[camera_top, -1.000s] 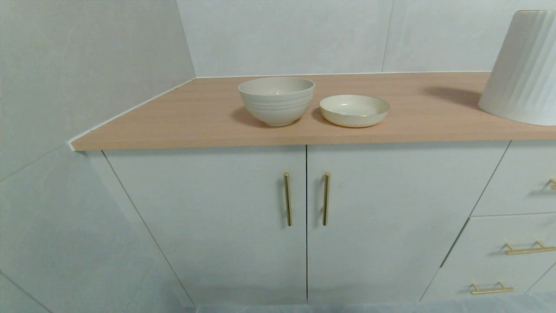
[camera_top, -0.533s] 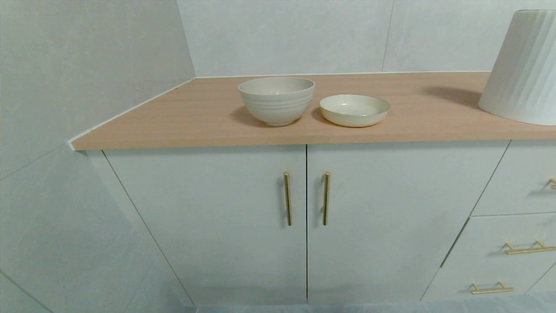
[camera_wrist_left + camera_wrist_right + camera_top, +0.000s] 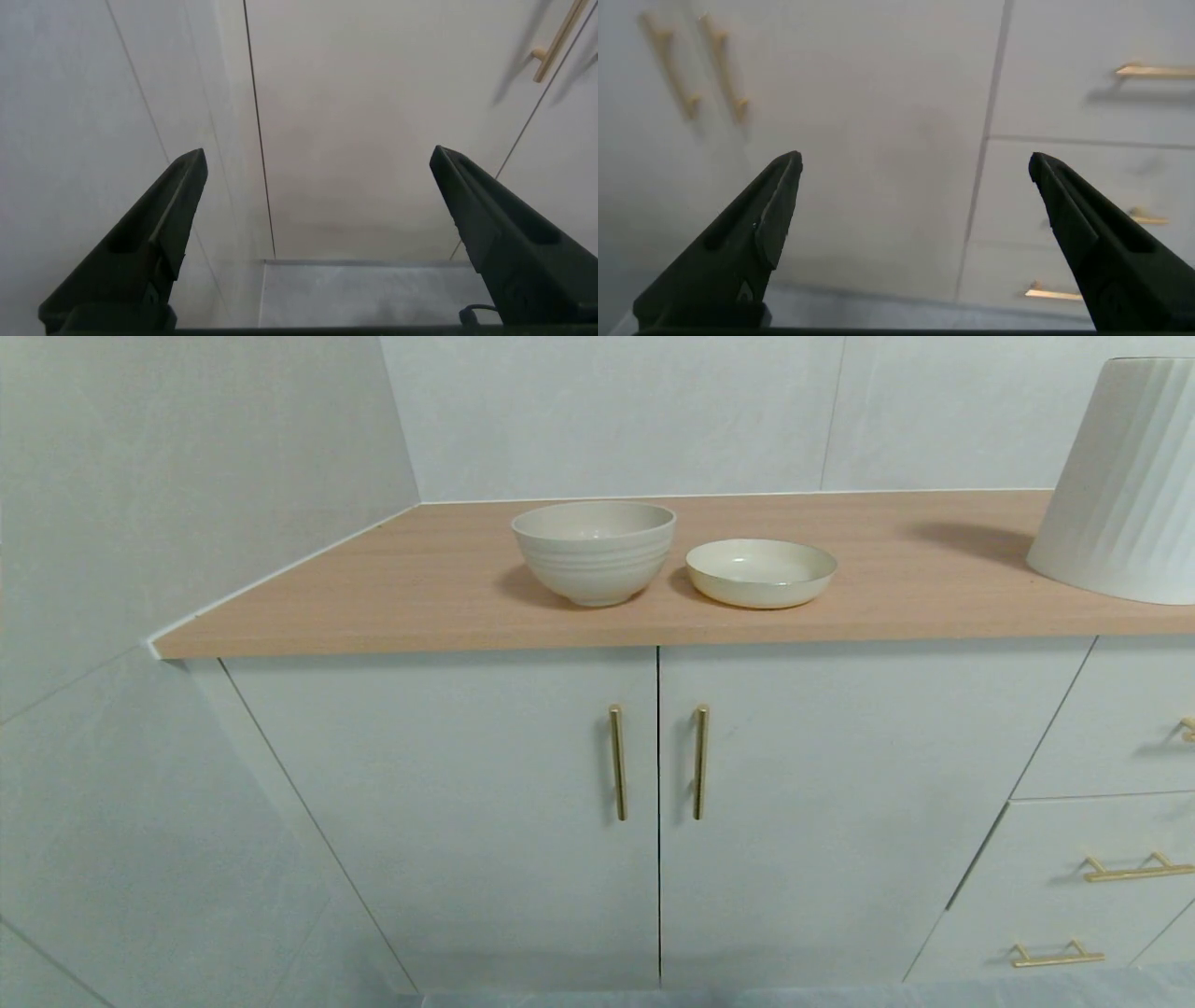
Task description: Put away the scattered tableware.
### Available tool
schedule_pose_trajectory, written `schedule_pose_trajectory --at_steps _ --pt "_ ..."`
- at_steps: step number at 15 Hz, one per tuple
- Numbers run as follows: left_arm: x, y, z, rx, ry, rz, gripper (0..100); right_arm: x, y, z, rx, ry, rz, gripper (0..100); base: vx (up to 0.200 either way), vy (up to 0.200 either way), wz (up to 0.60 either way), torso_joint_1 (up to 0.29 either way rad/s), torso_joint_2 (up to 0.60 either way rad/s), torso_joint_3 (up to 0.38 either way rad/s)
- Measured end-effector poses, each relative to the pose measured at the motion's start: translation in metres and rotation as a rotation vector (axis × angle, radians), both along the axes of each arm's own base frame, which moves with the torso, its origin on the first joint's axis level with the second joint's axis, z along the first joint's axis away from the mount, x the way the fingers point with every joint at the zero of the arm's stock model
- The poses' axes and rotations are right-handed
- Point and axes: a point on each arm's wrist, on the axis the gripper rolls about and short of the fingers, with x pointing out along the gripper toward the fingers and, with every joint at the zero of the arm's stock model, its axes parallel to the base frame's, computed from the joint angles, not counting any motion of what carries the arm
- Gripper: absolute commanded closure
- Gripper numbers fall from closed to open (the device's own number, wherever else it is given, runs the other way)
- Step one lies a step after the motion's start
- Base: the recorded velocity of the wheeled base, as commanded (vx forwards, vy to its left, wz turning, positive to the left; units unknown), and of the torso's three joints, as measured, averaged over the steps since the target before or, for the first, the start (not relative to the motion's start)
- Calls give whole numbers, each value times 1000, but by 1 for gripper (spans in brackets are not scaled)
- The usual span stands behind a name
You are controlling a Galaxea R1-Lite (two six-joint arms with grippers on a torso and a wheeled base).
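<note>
Since the cabinet doors [image 3: 448,803] are shut, I hold left claw [image 3: 318,157] and right claw [image 3: 915,161] low, spread apart, facing them. Ribbed bowl [image 3: 594,551] and shallow dish [image 3: 761,572] sit side by side on worktop [image 3: 373,602].

Kitchen, bowl [image 3: 594,553] and dish [image 3: 761,573] on wooden countertop [image 3: 420,590], tiled wall [image 3: 607,420], brass-handled cabinet doors [image 3: 448,803]

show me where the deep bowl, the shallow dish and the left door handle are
deep bowl [image 3: 594,565], head view, ribbed outer wall
shallow dish [image 3: 761,569], head view, inner floor
left door handle [image 3: 617,763], head view, middle of the bar
</note>
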Motion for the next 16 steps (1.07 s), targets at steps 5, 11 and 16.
schedule_pose_trajectory --at_steps 5,11,16 --pt "0 0 0 0 0 0 0 22 2 33 -1 187 87 0 0 0 0 0 0 0" --pt "0 0 0 0 0 0 0 102 8 68 -20 306 178 0 0 0 0 0 0 0" --pt "0 0 0 0 0 0 0 182 50 94 -64 365 345 0 0 0 0 0 0 0"
